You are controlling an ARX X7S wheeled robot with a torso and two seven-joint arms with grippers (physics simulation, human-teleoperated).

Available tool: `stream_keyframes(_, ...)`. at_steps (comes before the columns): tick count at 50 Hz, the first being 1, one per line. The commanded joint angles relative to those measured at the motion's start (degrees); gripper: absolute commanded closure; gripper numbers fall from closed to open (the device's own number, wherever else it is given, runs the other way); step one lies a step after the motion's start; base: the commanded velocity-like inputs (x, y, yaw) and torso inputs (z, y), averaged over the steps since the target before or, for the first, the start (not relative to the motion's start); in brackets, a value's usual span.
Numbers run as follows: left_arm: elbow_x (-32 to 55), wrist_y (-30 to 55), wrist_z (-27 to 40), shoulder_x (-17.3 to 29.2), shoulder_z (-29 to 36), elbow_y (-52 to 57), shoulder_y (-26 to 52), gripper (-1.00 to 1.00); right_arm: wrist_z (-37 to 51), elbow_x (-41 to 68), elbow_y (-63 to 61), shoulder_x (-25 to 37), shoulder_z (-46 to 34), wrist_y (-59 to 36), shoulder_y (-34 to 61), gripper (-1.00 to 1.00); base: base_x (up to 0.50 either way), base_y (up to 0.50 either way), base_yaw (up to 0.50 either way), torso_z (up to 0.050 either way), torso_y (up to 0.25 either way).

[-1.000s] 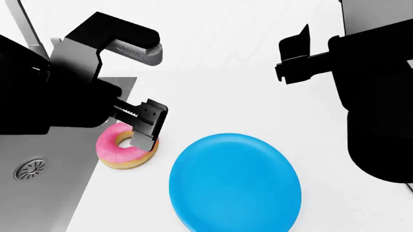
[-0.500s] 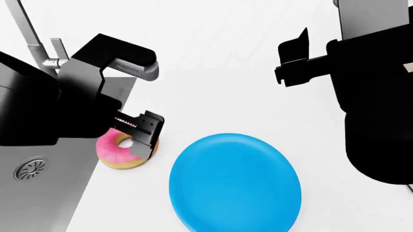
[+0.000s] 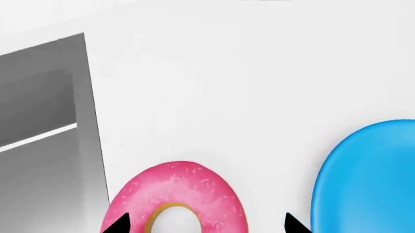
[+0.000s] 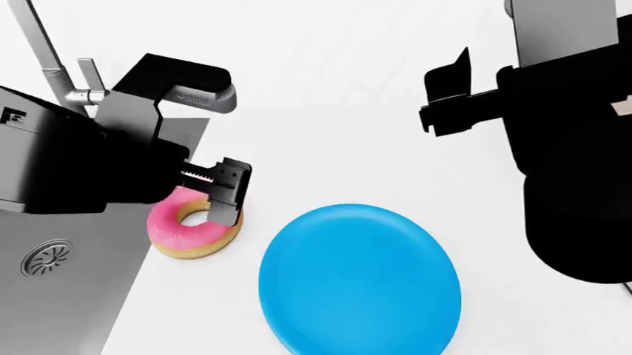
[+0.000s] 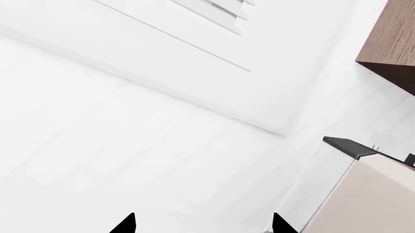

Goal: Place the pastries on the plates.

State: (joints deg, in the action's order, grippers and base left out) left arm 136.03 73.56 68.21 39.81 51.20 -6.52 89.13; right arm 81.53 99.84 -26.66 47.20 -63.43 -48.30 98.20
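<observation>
one pastry in sight, the pink donut (image 4: pixel 188 229), lying flat on the white counter (image 4: pixel 336 96) at about eight o'clock in my head view, hard by the sink (image 4: pixel 59 288) edge at nine o'clock and just beside the blue plate (image 4: pixel 360 277), which fills five to six o'clock. no bun and no patterned plate in any view.

my left gripper (image 4: pixel 219 196) hangs over the donut's far right side. in the left wrist view the two dark fingertips (image 3: pixel 295 224) stand wide apart, one at each flank of the ring, so i read the jaws as spread and gripping nothing yet. the right gripper (image 4: pixel 449 89) idles up at two o'clock with air under it; its wrist camera shows two tips well apart and only wall beyond, so released too.

risks from here, as i judge them: the donut sits close to the sink lip, so a crooked close could shove it towards nine o'clock and over the edge. one finger seems to sit near the hole in the head view; if it lands on the icing rather than outside the rim, i pinch one wall only and the ring may tilt or swing out on the lift.

heading: it's a ring, hole facing straight up, icing on top, no real long axis to line up with.
</observation>
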Motion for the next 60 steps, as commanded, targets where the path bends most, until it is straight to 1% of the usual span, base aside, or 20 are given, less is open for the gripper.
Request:
stream_keyframes(1, -3.7, -0.9, -2.2, -0.8, -0.8, -1.5, -1.5, -1.0, -0.2, -0.3, 0.0, 0.0, -0.2, 0.2, -0.3, -1.0, 0.0, 0.0, 0.0, 0.0, 0.0)
stream_keyframes(8, -5.5, -0.8, -2.5, -1.5, 0.1, -2.4, -2.0, -1.0, -0.3, -0.5, -0.1, 0.1, -0.2, 0.3, -0.4, -1.0, 0.0, 0.0, 0.0, 0.0, 0.0)
stream_keyframes(24, -6.5, 0.1, -3.3, -2.1, 2.2, -2.3, -3.6, -1.0, -0.3, -0.7, 0.0, -0.2, -0.5, 0.4, -0.6, -1.0, 0.0, 0.0, 0.0, 0.0, 0.0)
stream_keyframes(48, -5.2, 0.8, -3.4, -2.0, 4.8, -1.3, -4.4, -1.0, -0.6, -1.0, 0.2, -0.3, -0.6, 0.5, -0.6, -1.0, 0.0, 0.0, 0.0, 0.0, 0.0)
stream_keyframes(60, -6.3, 0.8, -4.3, -2.2, 5.5, -1.6, -5.1, -1.0, -0.7, -1.2, 0.1, -0.1, -0.7, 0.6, -0.8, -1.0, 0.0, 0.0, 0.0, 0.0, 0.0)
